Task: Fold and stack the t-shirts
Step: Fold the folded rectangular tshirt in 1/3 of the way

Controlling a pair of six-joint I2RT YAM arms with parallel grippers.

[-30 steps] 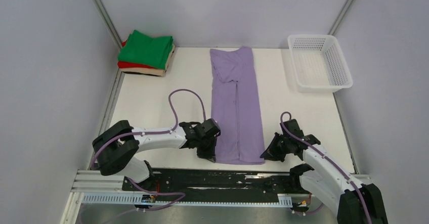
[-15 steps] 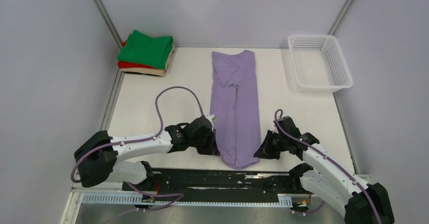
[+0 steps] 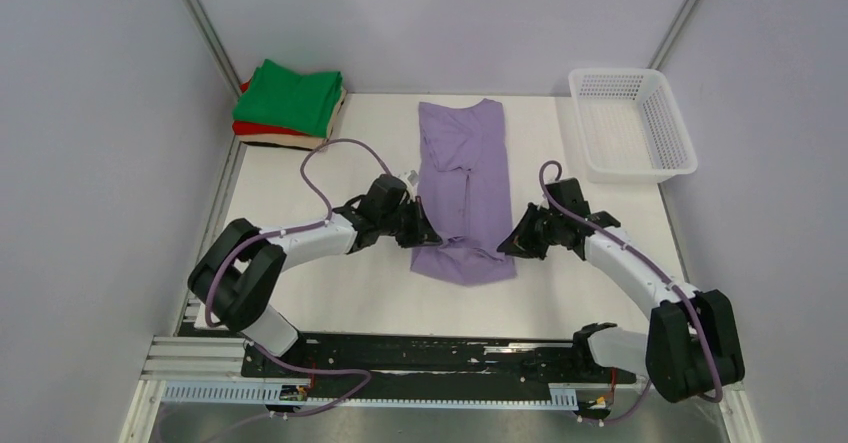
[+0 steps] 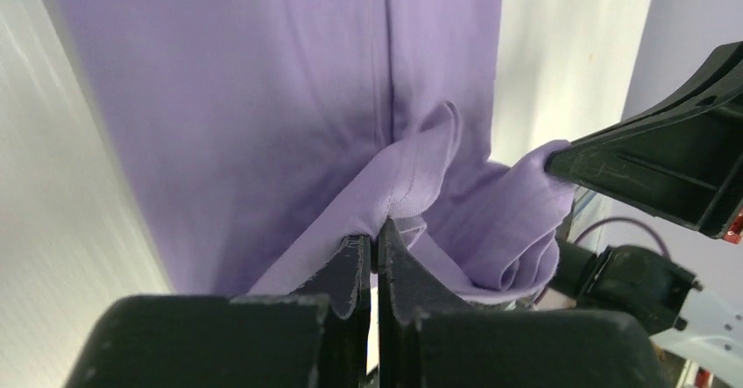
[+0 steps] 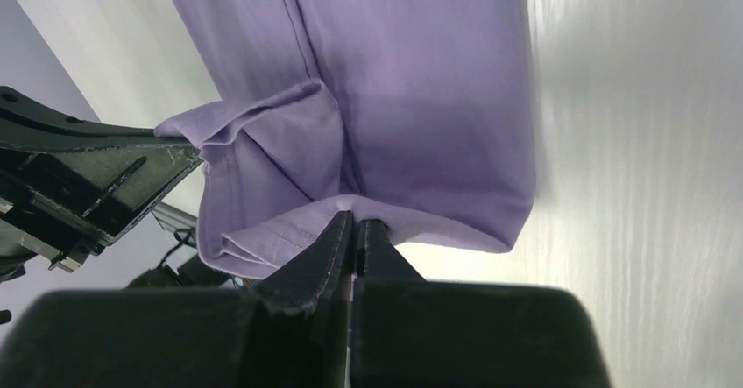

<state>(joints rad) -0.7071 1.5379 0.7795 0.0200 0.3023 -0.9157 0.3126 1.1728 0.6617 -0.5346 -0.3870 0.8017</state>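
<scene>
A lavender t-shirt [image 3: 463, 168], folded into a long narrow strip, lies down the middle of the table. Its near hem is lifted and doubled back over the strip. My left gripper [image 3: 424, 237] is shut on the hem's left corner [image 4: 412, 197]. My right gripper [image 3: 507, 244] is shut on the hem's right corner [image 5: 350, 206]. Both hold the cloth a little above the table, over the near part of the strip. A pile of folded t-shirts sits at the far left corner, the green one [image 3: 291, 95] on top, red [image 3: 252, 128] under it, beige [image 3: 290, 141] at the bottom.
A white mesh basket [image 3: 632, 123] stands at the far right corner. The black rail [image 3: 430, 356] holding the arm bases runs along the near edge. Grey walls close in the left, right and back sides.
Both grippers have carried the shirt's near hem away from the front edge towards the back, doubling the strip's lower part over. The arms now reach out over mid-table.
</scene>
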